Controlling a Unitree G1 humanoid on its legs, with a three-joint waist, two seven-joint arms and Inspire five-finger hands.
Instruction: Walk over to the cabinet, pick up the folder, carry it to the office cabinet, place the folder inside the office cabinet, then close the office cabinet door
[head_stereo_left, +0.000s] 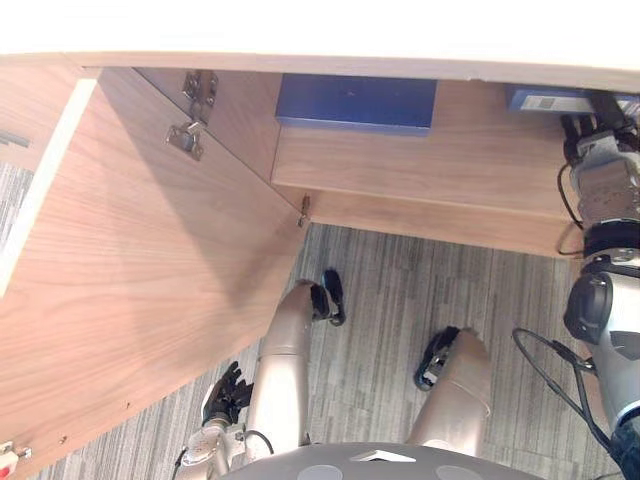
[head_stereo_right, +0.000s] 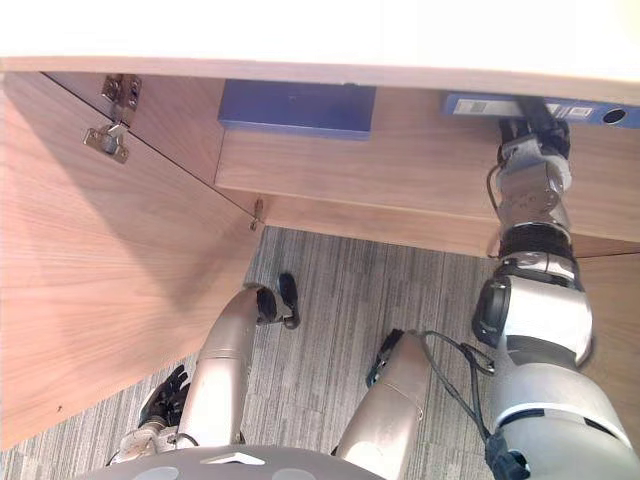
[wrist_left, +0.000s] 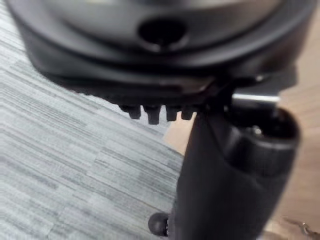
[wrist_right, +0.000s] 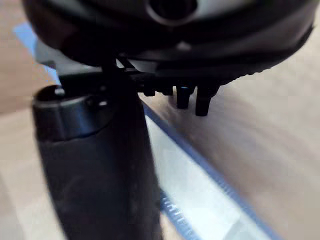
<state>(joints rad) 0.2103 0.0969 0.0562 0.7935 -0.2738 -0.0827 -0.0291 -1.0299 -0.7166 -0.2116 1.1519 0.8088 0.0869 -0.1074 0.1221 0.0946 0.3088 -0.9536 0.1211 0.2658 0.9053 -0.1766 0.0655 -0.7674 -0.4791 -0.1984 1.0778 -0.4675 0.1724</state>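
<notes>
The blue folder (head_stereo_right: 480, 104) lies at the right of the office cabinet's shelf (head_stereo_right: 400, 160), its labelled spine facing out. My right hand (head_stereo_right: 533, 135) reaches up to it from below. In the right wrist view the folder's blue edge and pale face (wrist_right: 200, 185) show just beyond the open fingers (wrist_right: 192, 97); the hand is at the folder but not gripping it. My left hand (head_stereo_left: 228, 392) hangs low beside the open door, fingers relaxed and holding nothing.
The wooden cabinet door (head_stereo_left: 130, 260) stands swung open at the left, with metal hinges (head_stereo_left: 192, 130) near its top. A second, dark blue flat folder (head_stereo_left: 355, 103) lies at the left end of the shelf. Grey striped carpet (head_stereo_left: 400, 290) covers the floor below.
</notes>
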